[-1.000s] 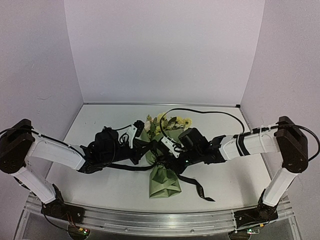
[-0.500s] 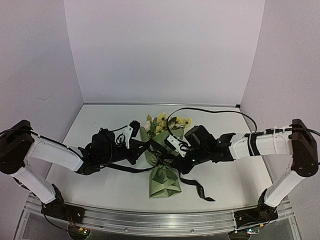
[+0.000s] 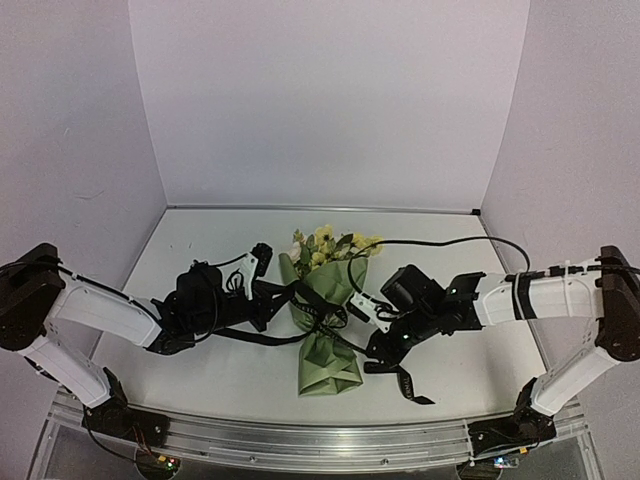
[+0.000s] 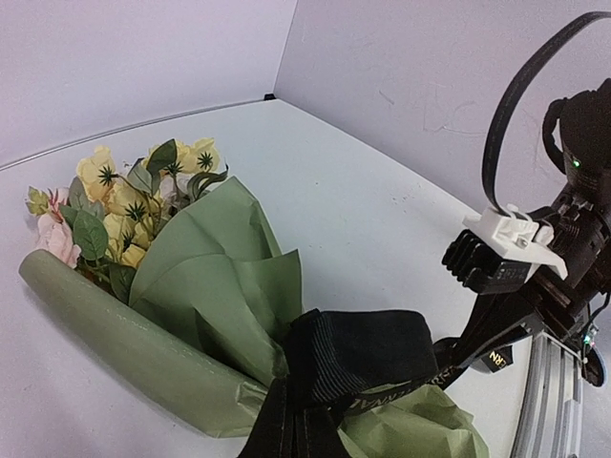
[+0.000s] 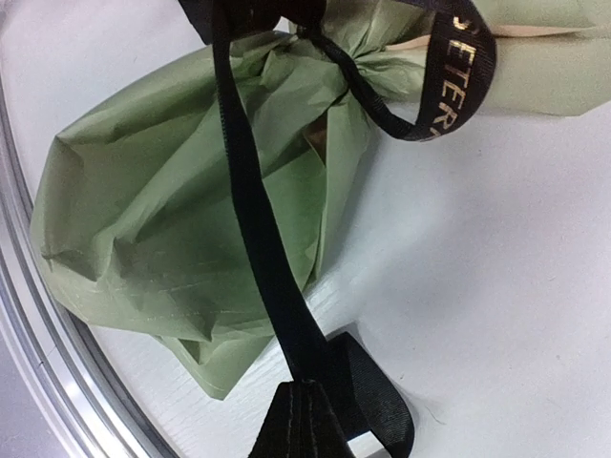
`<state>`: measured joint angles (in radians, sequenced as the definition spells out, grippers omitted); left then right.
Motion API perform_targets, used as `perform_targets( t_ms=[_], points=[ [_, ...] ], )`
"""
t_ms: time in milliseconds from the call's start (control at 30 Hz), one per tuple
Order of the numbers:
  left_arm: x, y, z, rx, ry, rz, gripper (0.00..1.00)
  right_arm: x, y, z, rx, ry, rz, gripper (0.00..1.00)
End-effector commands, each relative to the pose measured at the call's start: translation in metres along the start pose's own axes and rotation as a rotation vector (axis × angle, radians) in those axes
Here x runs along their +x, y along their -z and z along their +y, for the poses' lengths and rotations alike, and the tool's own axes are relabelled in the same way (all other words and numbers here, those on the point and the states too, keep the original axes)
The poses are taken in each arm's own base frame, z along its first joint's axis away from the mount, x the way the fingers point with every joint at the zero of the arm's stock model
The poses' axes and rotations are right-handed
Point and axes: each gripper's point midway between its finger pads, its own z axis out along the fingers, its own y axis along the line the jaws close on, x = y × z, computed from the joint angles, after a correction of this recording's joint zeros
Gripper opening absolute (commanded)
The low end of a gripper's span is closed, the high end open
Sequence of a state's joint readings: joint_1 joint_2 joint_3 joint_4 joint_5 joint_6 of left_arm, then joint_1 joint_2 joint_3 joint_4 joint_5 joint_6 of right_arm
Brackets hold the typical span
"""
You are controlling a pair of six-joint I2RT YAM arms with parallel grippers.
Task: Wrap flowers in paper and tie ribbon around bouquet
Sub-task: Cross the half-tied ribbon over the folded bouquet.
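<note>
The bouquet [image 3: 326, 290] lies in the middle of the table, its yellow and cream flowers [image 3: 332, 243] pointing to the back. Olive-green paper [image 3: 331, 366] wraps them in a cone and flares out below a pinched neck. The black ribbon [image 3: 317, 322] circles that neck, and one tail [image 3: 405, 383] trails to the front right. My left gripper [image 3: 278, 302] is left of the neck, shut on a ribbon strand [image 4: 368, 351] at its fingertips [image 4: 291, 425]. My right gripper [image 3: 384, 348] is right of the neck, shut on another taut strand [image 5: 250, 200] that runs back to the knot [image 5: 329, 43].
A metal rail [image 3: 300, 440] runs along the near table edge, close to the paper's bottom end. White walls close the table at the back and both sides. A black cable [image 3: 440, 240] loops from the right arm over the table to the right of the flowers.
My right arm has drawn back to the right and toward the front, pulling its ribbon strand away from the neck. The left gripper has shifted slightly left. The bouquet has stayed put.
</note>
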<state>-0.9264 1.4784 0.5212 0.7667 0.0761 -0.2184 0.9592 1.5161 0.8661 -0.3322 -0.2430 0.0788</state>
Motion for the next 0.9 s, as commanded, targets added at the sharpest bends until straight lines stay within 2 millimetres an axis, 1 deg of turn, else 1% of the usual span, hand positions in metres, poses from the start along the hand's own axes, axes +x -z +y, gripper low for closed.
perform_targets(
  t_ms=[0,167,233,300,367,433,500,533,600,667,733,867],
  points=[
    [-0.018,0.010,-0.009,0.053,0.003,-0.087,0.00,-0.006,0.012,-0.010,0.081,0.002,0.003,0.00],
    [-0.012,0.023,-0.018,0.119,-0.004,-0.131,0.00,-0.023,0.011,-0.021,0.161,-0.042,0.031,0.00],
    [-0.010,0.028,-0.018,0.125,0.015,-0.159,0.00,-0.028,0.009,-0.025,0.184,-0.065,0.038,0.00],
    [-0.006,0.031,-0.014,0.113,0.050,-0.177,0.04,-0.031,0.009,-0.026,0.196,-0.082,0.041,0.00],
    [-0.004,0.038,-0.010,0.103,0.098,-0.208,0.11,-0.033,0.009,-0.026,0.197,-0.087,0.040,0.00],
    [0.001,0.043,-0.003,0.061,0.138,-0.224,0.17,-0.033,0.009,-0.025,0.190,-0.091,0.042,0.00],
    [0.004,0.045,-0.006,0.055,0.141,-0.221,0.21,-0.033,0.008,-0.024,0.185,-0.091,0.045,0.00],
    [0.006,0.045,-0.011,0.064,0.122,-0.216,0.22,-0.032,0.007,-0.024,0.186,-0.091,0.050,0.00],
    [0.015,0.041,-0.033,0.110,0.048,-0.166,0.23,-0.032,0.006,-0.024,0.187,-0.090,0.055,0.00],
    [0.028,0.032,-0.051,0.129,-0.054,-0.093,0.20,-0.032,0.005,-0.024,0.186,-0.086,0.058,0.00],
    [0.033,0.029,-0.067,0.162,-0.101,-0.057,0.16,-0.033,0.005,-0.025,0.192,-0.081,0.057,0.00],
    [0.042,0.021,-0.083,0.211,-0.176,0.026,0.15,-0.036,0.003,-0.028,0.208,-0.063,0.056,0.00]
  ],
)
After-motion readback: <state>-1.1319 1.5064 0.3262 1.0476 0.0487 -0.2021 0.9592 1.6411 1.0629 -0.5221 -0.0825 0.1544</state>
